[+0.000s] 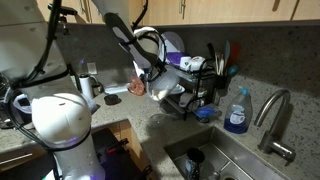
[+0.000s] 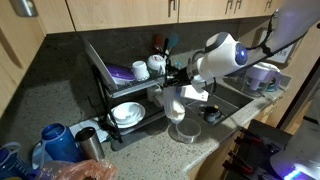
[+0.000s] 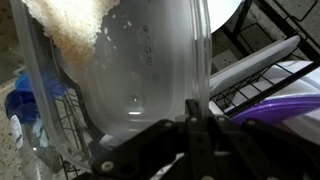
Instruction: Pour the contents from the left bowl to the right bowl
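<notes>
The arm [image 1: 62, 122] is built of rounded, glossy white shells with darker bands at the joints. Black cables [image 1: 48, 45] loop along its upper links. The wrist link [image 2: 222, 52] is a bulbous white shell that ends in a black gripper [image 2: 182, 75]. In the wrist view its fingers [image 3: 215, 140] are matte black and angular, with blocky linkages.

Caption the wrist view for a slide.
Gripper shut on the rim of a tilted glass-like bowl, a pale crumbly clump at its upper edge, black dish rack behind.
</notes>
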